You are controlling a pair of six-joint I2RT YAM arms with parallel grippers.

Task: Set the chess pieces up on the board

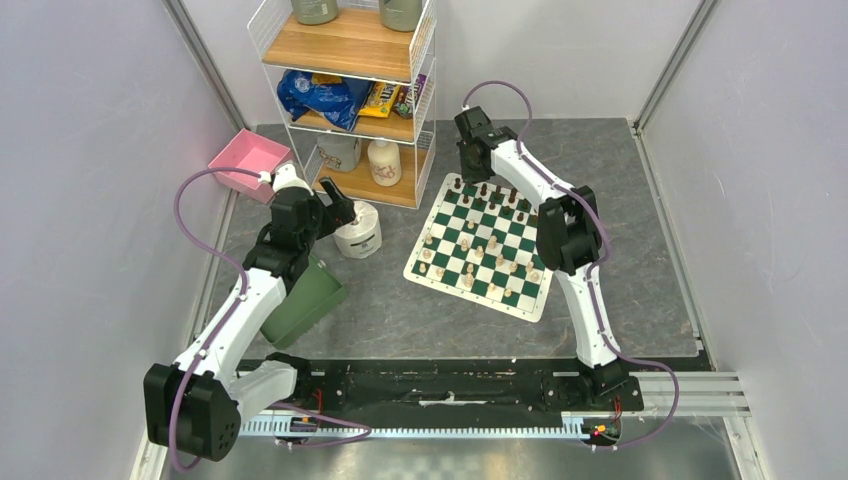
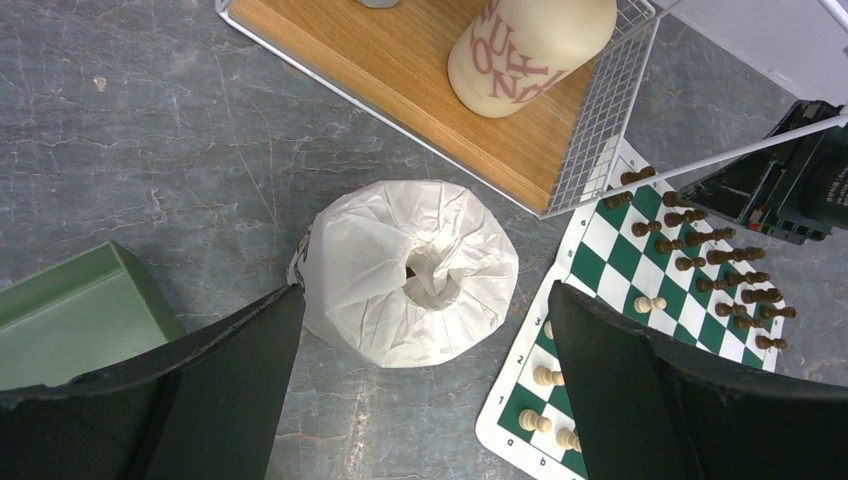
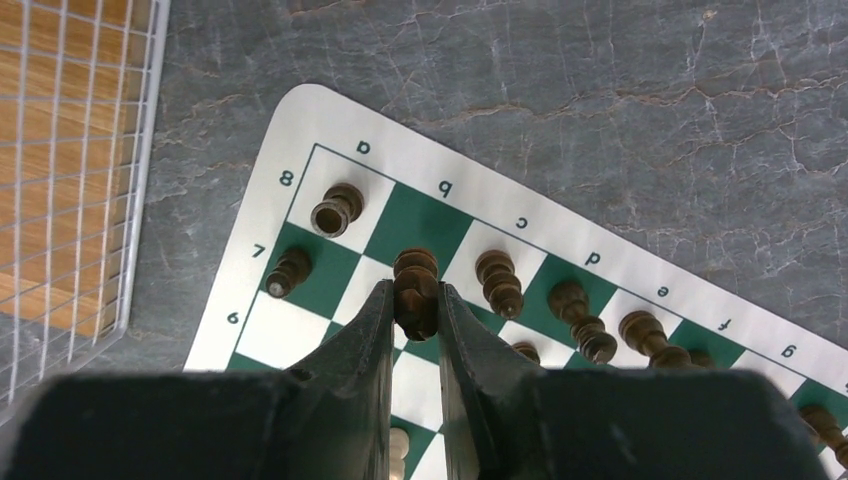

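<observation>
From above, the board (image 1: 530,310) lies on the bench (image 1: 640,260) to the right of the wire shelf (image 1: 345,100), with dark chess pieces (image 1: 497,197) along its far rows and cream pieces (image 1: 466,279) towards the near side. The left arm hangs over a toilet roll (image 1: 358,230), with a green bin (image 1: 305,300) just beside it. In the left wrist view the left fingers (image 2: 230,380) stand spread wide, the roll below and between them, untouched. In the right wrist view the right fingers (image 3: 365,350) pinch one dark piece (image 3: 415,272) over the b-file squares near the board's far edge; whether it is lifted cannot be told
</observation>
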